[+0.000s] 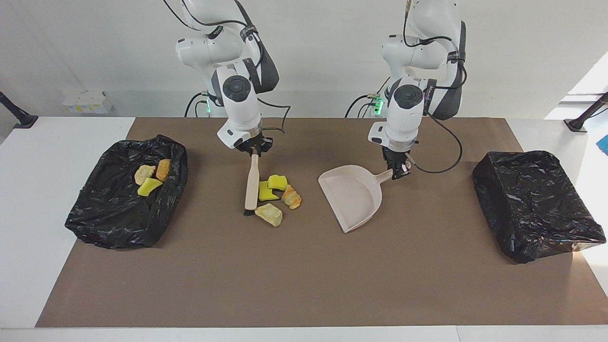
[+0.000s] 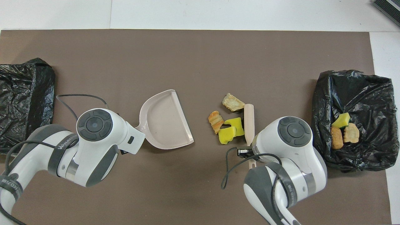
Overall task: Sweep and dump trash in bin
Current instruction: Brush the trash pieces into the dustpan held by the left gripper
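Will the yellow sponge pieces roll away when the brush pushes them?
Probably not. The yellow sponge pieces look blocky and flat-sided, so they likely slide or tumble rather than roll. They seem light and squashy, bunched against the brush, so a gentle push should move them.

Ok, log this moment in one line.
right claw: beige wooden brush | left claw: pink plastic dustpan | four scraps beside brush

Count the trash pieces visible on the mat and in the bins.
7. Four lie bunched on the mat beside the brush: two yellow sponge chunks and two bread lumps. Three sit in the bin at the right arm's end. None seems hidden.
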`<state>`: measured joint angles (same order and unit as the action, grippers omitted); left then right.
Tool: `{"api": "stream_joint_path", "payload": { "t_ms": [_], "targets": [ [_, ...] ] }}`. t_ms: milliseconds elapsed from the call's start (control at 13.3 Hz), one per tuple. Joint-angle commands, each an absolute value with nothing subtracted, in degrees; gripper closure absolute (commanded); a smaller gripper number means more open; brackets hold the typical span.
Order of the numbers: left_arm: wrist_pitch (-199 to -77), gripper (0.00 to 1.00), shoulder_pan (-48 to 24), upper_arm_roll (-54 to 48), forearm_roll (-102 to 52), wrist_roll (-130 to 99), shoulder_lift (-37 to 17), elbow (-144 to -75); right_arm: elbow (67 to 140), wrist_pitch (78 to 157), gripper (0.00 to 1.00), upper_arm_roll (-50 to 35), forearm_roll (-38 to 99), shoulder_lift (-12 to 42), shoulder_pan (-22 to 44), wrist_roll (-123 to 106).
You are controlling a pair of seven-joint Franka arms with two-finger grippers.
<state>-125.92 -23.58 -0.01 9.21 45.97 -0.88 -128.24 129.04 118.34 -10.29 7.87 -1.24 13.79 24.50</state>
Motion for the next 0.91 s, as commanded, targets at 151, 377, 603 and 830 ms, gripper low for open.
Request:
{"api": "stream_joint_path", "payload": {
  "t_ms": [151,377,603,830],
  "targets": [
    [-121.9,1.00,-27.7,0.7,10.5,43.5,0.2,-128.8,123.0,117.2,1.00,-10.3,15.7,3.9,18.3,32.2],
    [-121.8,1.00,-28.4,0.7,10.5,43.1,0.4,-128.8,122.2,118.2,1.00,-10.3,16.7,4.7,22.1,36.1],
    [-122.8,1.00,-28.5,0.6,10.5,42.5,0.3,-128.7,122.5,118.3,1.00,-10.3,16.7,3.4,26.9,36.0],
    [-125.4,1.00,-28.3,0.6,10.5,43.1,-0.1,-128.7,123.6,117.9,1.00,-10.3,16.8,1.4,31.8,36.3]
  ]
}}
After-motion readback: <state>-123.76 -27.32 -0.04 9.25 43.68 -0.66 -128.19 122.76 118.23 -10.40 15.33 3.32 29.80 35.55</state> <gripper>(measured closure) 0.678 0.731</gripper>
